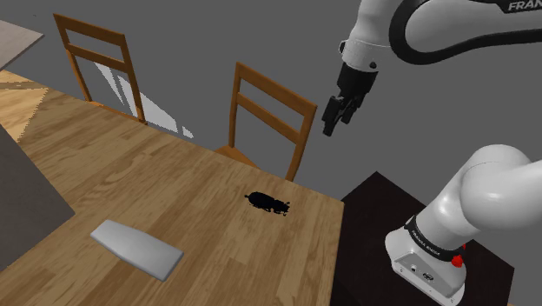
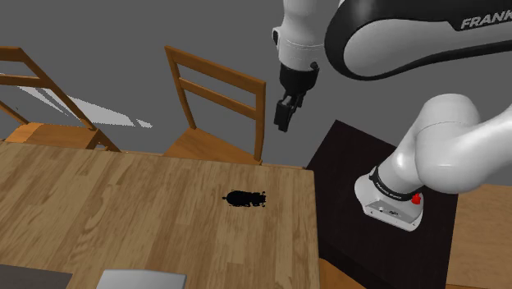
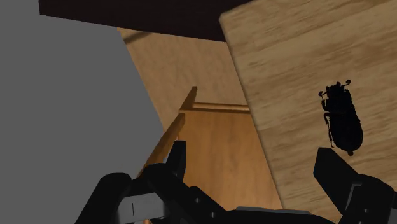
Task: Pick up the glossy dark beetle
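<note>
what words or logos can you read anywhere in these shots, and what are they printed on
"FRAN": white letters on the dark band of the white robot arm, cut off by the shoulder view's right edge.
"FRANK": the same band in the second exterior view, also cut off at the edge.
Small white lettering on the dark ring at the arm's base: too small to read.
No text on the glossy black beetle or the flat grey slab.

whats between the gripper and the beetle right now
No object: the shoulder view has the open gripper in the air beside the chair, and the beetle lies lower down on bare table top.
</note>
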Available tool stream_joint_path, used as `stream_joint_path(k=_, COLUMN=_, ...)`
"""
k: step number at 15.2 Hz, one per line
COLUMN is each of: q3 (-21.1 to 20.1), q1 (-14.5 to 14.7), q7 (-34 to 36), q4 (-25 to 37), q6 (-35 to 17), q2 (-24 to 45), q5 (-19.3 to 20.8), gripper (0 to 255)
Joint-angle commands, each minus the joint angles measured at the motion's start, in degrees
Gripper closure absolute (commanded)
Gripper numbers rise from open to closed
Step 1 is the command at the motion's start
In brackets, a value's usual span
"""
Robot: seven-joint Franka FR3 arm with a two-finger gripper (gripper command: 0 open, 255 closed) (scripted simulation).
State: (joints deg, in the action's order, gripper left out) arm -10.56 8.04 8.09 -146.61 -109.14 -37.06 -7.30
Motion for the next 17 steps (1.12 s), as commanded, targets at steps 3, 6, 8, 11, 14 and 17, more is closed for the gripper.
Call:
stream_joint_path(k=3, q3=-3.75, q1=2.15, q7=1.18, q4=-0.97, q6=-7.68, q2=5.86, q5=-1.38, gripper=0)
stream_joint_path(k=6, q3=-6.45, q1=3.44, q7=2.08, q4=-1.21, q6=-13.23, q2=10.64, q5=-1.80, gripper=0)
stream_joint_path(k=8, q3=-8.29, q1=4.13, q7=2.84, q4=-1.04, q6=-16.88, q2=14.13, q5=-1.71, gripper=0)
stream_joint_path(k=11, q3=-11.08, q1=4.89, q7=4.38, q4=-0.28, q6=-22.21, q2=19.79, q5=-0.81, gripper=0)
stream_joint_path(k=14, q3=-13.83, q1=5.33, q7=6.61, q4=1.06, q6=-27.25, q2=25.90, q5=1.36, gripper=0)
stream_joint_path(k=17, q3=-16.29, q1=5.64, q7=9.86, q4=2.98, q6=-31.81, q2=32.44, q5=5.22, gripper=0)
